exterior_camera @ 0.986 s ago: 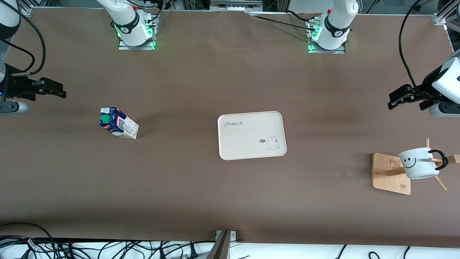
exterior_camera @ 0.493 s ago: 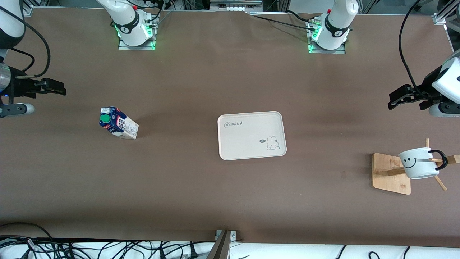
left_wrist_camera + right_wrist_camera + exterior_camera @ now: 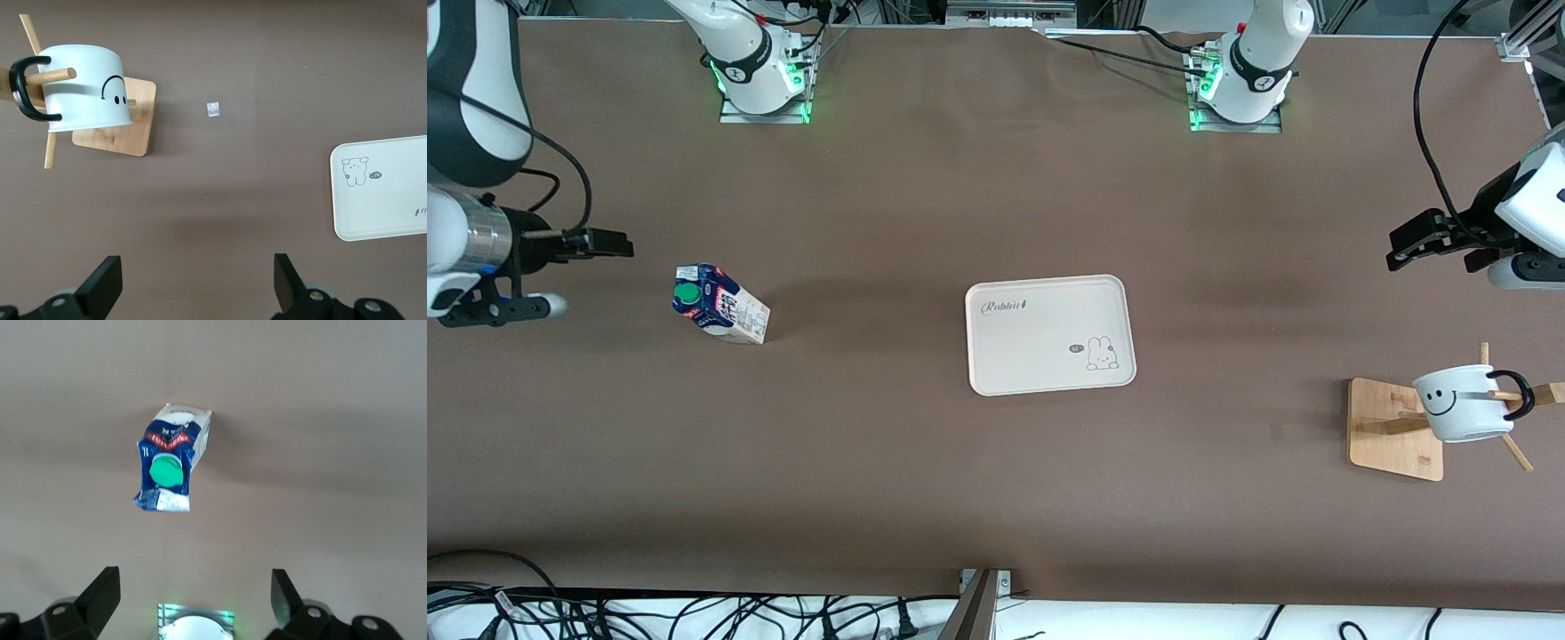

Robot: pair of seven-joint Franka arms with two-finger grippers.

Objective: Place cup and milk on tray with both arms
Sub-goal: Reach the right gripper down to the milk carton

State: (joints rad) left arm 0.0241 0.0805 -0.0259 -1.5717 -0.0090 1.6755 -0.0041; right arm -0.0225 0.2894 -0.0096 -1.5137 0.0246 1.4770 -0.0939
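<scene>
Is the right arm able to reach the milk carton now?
Probably yes: the right gripper hangs open beside the milk carton, at the right arm's end of the table, and nothing stands between them.

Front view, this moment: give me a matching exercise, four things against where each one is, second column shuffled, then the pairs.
Things:
1. cup
2. milk
3. tray
4. right end effector

Places:
A. flat on the table's middle, nothing on it
B. hanging by its handle on a peg of the wooden rack, toward the left arm's end
C. open in the air, close to the carton
D. standing on the table toward the right arm's end

Pairs: 1-B, 2-D, 3-A, 4-C
</scene>
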